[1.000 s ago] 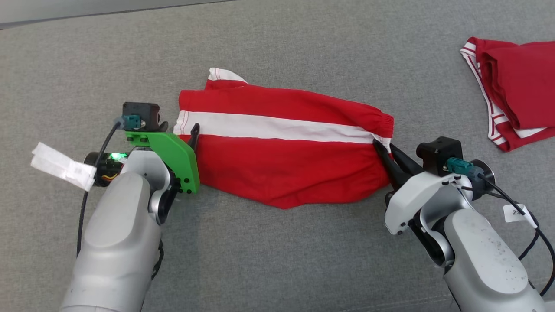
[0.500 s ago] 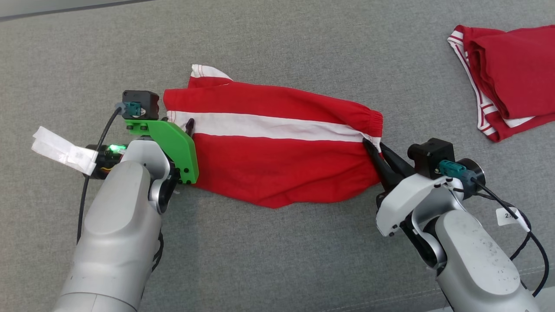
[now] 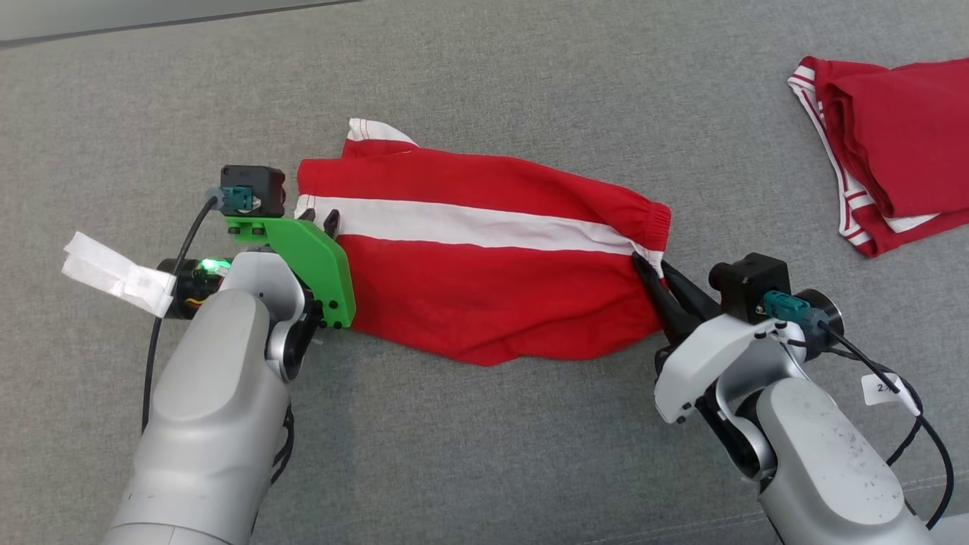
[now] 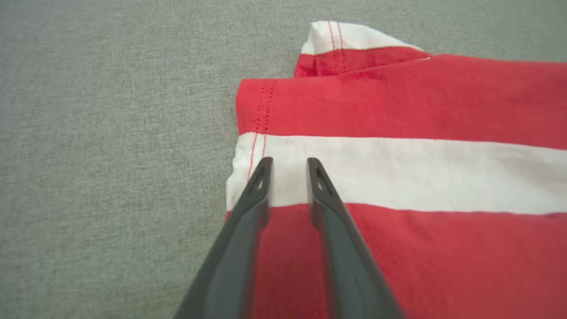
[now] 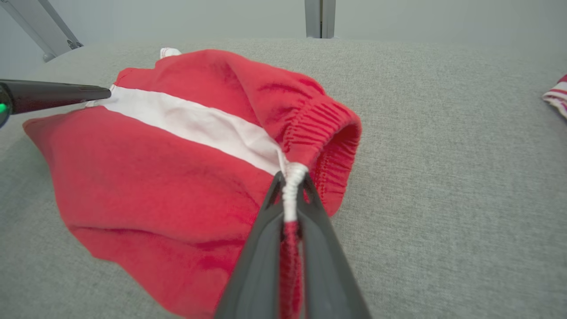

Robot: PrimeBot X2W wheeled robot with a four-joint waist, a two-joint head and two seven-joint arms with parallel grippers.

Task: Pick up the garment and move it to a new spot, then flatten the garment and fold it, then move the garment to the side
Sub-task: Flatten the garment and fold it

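Where visible, grey fabric surface (image 3: 484, 454) (woven)

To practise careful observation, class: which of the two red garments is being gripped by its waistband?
The red shorts with the broad white stripe, mid-surface: the right end effector pinches their elastic waistband. The folded red garment lies apart, untouched.

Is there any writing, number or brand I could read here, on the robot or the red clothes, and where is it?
"2": first character on the small white tag by the right arm; the rest is unreadable.
On the white paper label by the left arm: faint print, too blurred to read.
On the red and white shorts and the folded red garment: no writing visible.
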